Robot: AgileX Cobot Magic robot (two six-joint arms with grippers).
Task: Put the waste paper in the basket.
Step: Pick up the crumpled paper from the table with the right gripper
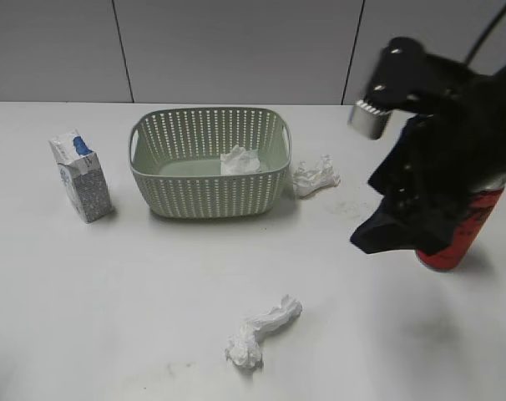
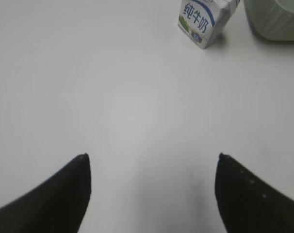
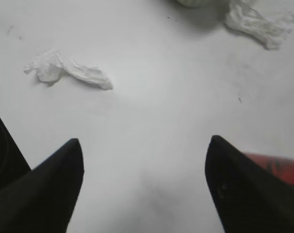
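The sage-green basket (image 1: 204,200) stands at the back middle of the table with one crumpled paper wad (image 1: 240,160) inside it. A second wad (image 1: 315,176) lies on the table just right of the basket. A long twisted wad (image 1: 261,332) lies near the front. My right gripper (image 1: 371,238) hangs open and empty above the table, to the right of all three wads. In the right wrist view the open jaws (image 3: 144,140) frame bare table, with the twisted wad (image 3: 67,70) ahead on the left and the second wad (image 3: 256,22) at top right. My left gripper (image 2: 153,156) is open and empty over bare table.
A small white-and-blue carton (image 1: 82,175) stands left of the basket and also shows in the left wrist view (image 2: 203,22), next to the basket's corner (image 2: 278,22). A red can (image 1: 453,238) stands behind the right arm, and also shows in the right wrist view (image 3: 278,165).
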